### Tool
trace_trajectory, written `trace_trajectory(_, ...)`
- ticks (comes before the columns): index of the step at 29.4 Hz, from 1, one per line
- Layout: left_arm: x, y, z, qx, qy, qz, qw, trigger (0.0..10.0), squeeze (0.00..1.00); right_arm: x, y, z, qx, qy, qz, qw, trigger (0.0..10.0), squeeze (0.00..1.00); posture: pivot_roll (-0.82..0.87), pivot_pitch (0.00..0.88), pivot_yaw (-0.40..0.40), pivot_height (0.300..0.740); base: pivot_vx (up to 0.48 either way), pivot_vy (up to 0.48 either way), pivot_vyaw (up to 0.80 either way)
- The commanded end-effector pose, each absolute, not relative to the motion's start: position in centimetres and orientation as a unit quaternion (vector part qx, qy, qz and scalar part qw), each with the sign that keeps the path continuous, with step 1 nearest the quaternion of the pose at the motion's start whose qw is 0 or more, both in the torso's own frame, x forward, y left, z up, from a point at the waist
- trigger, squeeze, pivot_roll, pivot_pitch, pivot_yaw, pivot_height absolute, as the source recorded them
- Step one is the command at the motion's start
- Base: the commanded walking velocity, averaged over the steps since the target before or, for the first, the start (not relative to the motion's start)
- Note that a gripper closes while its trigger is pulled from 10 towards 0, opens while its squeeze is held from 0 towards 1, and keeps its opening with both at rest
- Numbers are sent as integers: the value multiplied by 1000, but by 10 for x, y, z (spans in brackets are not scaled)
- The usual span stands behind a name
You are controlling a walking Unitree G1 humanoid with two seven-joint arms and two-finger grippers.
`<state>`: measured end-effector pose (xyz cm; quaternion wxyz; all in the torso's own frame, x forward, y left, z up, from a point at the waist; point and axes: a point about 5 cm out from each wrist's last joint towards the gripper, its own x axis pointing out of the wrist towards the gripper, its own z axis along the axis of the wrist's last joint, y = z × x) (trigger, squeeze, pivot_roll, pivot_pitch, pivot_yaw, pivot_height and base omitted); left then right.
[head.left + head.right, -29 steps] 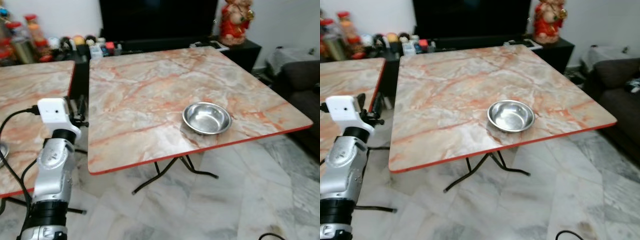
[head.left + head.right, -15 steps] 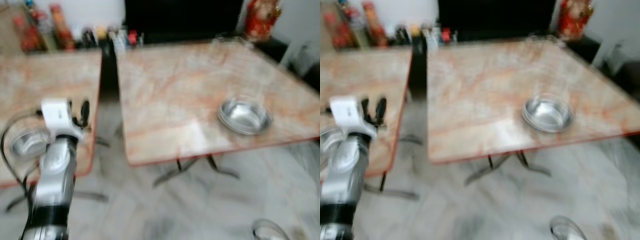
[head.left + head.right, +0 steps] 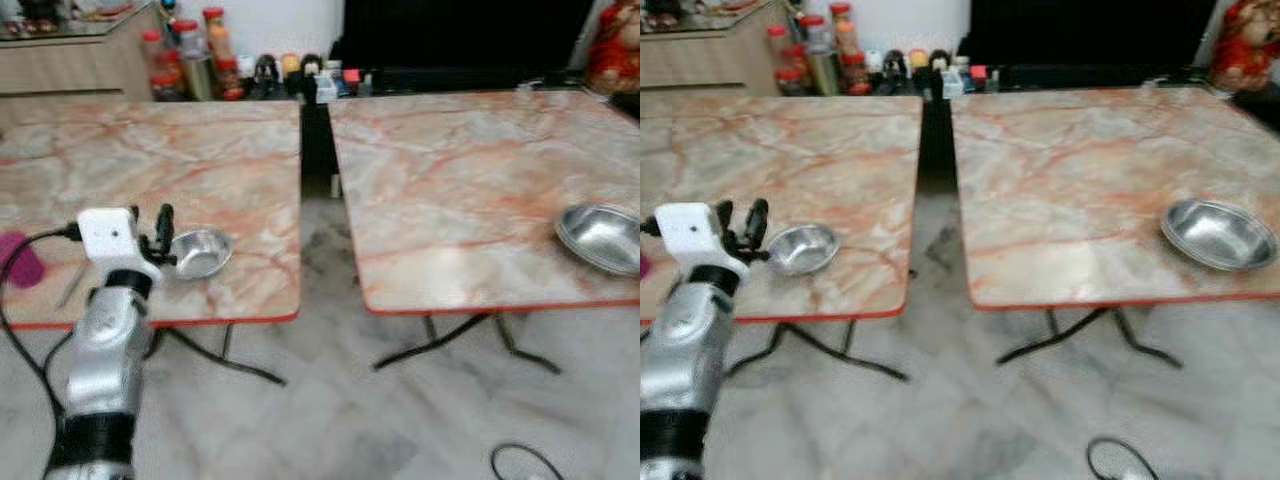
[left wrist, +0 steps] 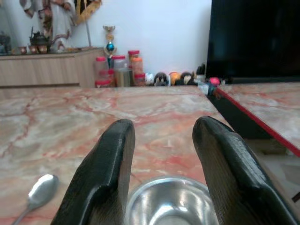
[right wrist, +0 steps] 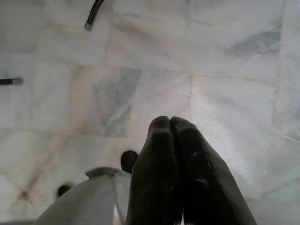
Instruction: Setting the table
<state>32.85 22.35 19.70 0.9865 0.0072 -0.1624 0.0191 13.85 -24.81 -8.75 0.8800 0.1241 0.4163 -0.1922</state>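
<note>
Where the two marble-patterned tabletops stand side by side with a dark gap between, the left eye view has the left tabletop (image 3: 150,160) carrying a small steel bowl (image 3: 200,252) near its front edge. Left tool (image 3: 163,228) raised just beside that bowl, fingers parted, holding nothing. Pink object (image 3: 20,262) lies at the far left of the same tabletop. Right tabletop (image 3: 470,180) bears a wider steel bowl (image 3: 602,238) near the middle of its front edge. Jars and bottles (image 3: 190,60) line the back wall.

Right eye view: same layout; a cable loop (image 3: 1115,462) lies on the marble floor.

Left wrist view: the two black fingers (image 4: 105,173) spread wide, the small bowl's rim low between them, not touched. A spoon (image 4: 38,191) rests on the tabletop beside the bowl.

Right wrist view: right tool (image 5: 171,123) hangs over the floor tiles, fingers pressed together, empty.
</note>
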Motion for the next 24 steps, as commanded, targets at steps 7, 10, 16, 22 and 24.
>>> trace_trajectory(7, 326, 228, 203, 12, -170, 26, 985, 10000, 0, 123, -260, -88, 125, 413, -203, 879, 10000, 0, -1, 83, -24, 740, 0, 403, 0)
trace_trajectory(10, 325, 229, 201, 11, -168, 26, 985, 10000, 0, 117, -258, -89, 124, 406, -203, 882, 10000, 0, 0, 83, -24, 740, 0, 402, 0)
trace_trajectory(16, 324, 230, 200, 11, -166, 28, 986, 10000, 0, 112, -256, -91, 124, 406, -200, 883, 10000, 0, 3, 85, -24, 740, 0, 403, 0)
trace_trajectory(22, 323, 234, 187, 12, -147, 33, 988, 10000, 0, 110, -259, -90, 124, 406, -201, 883, 10000, 0, 2, 83, -22, 740, 0, 403, 0)
trace_trajectory(24, 322, 235, 183, 12, -140, 36, 989, 10000, 0, 110, -261, -90, 124, 408, -202, 882, 10000, 0, 1, 83, -20, 740, 0, 399, 0)
